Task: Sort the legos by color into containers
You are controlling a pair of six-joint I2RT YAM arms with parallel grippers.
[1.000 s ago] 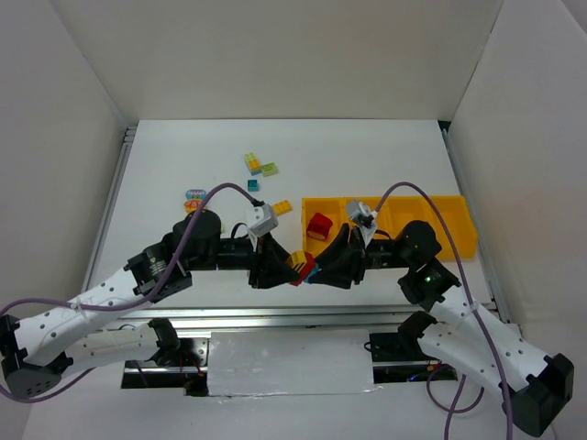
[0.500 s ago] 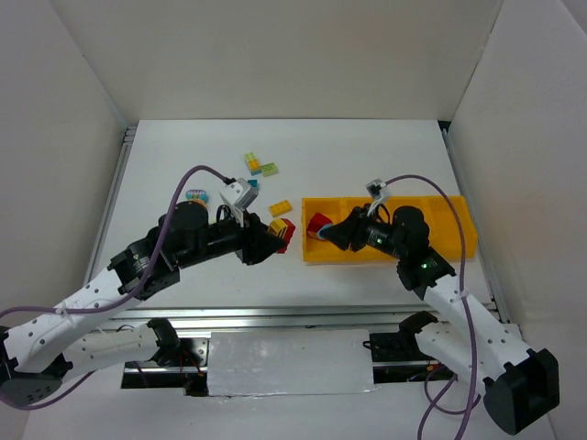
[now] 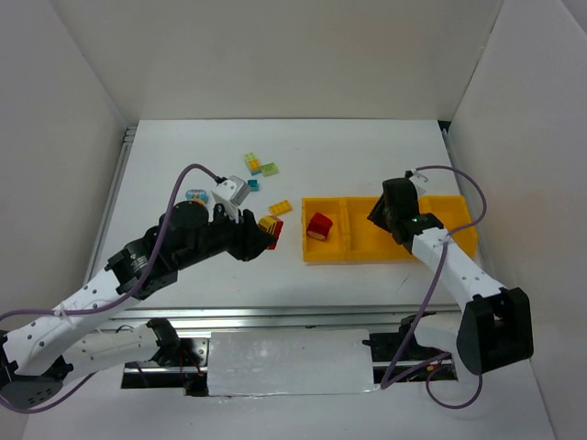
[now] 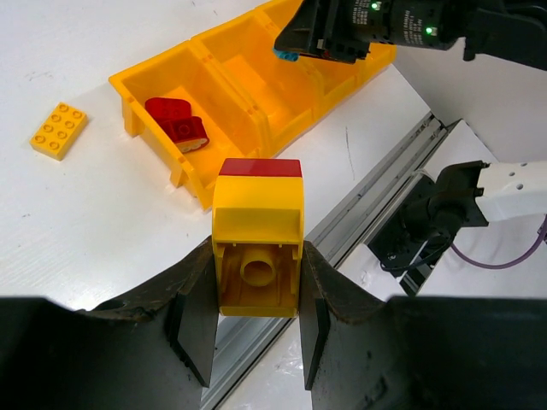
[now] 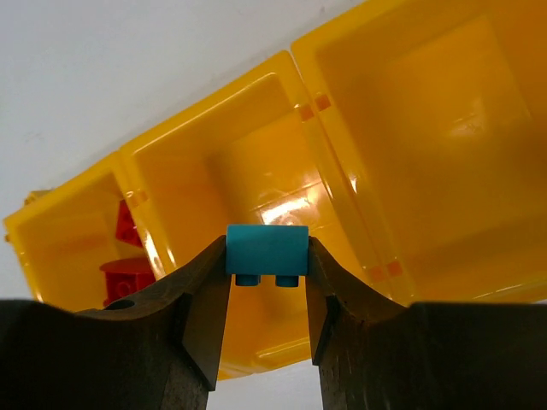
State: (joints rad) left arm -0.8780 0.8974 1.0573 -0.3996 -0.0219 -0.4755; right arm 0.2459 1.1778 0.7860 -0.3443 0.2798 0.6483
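Note:
My left gripper (image 3: 268, 232) is shut on a yellow brick with a red brick joined to its far end (image 4: 256, 243), held above the table just left of the yellow-orange tray (image 3: 396, 254). My right gripper (image 3: 385, 209) is shut on a small teal brick (image 5: 267, 249), held above the tray's second compartment from the left (image 5: 256, 179). A red brick (image 3: 319, 225) lies in the leftmost compartment, also seen in the left wrist view (image 4: 177, 126). The other compartments look bare.
A loose yellow brick (image 3: 281, 207) lies left of the tray. Further back lie a yellow-teal clump (image 3: 250, 163), a pale green brick (image 3: 270, 169), a teal brick (image 3: 252, 185) and a multicoloured clump (image 3: 195, 196). The metal rail (image 3: 303, 316) runs along the table's near edge.
The two grippers were together near the front edge; now they are apart. The left moved back-left with the yellow-red piece. The right swung right over the tray with the teal brick.

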